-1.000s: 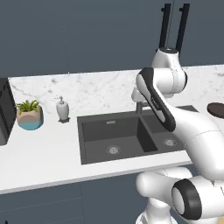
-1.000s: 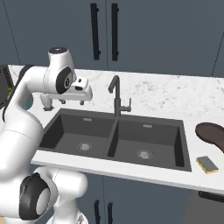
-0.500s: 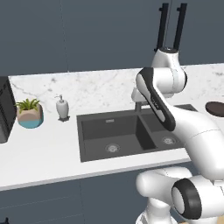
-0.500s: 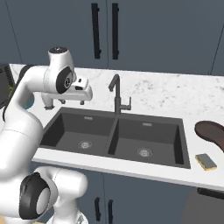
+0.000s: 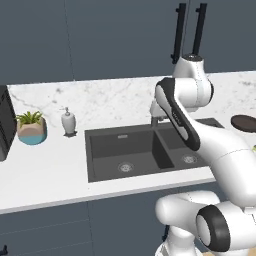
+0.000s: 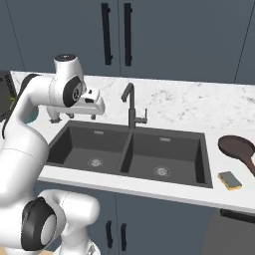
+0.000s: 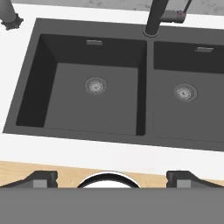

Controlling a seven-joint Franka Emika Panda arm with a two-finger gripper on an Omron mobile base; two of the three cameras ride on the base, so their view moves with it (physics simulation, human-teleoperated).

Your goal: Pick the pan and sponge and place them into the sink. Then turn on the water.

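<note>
Gripper (image 7: 111,180) spread wide, empty, seemingly over sink (image 7: 26,92) | pan (image 6: 238,148), sponge (image 6: 229,180) on counter

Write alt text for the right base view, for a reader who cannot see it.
A dark grey double-basin sink with a tall dark faucet sits in a white marble counter, both basins empty. A brown pan and a yellow sponge lie on the counter to its right. The white robot arm rises at left, over the left basin.

Arm bent forward and down, tool (image 7: 111,177) fingertips wide apart.
</note>
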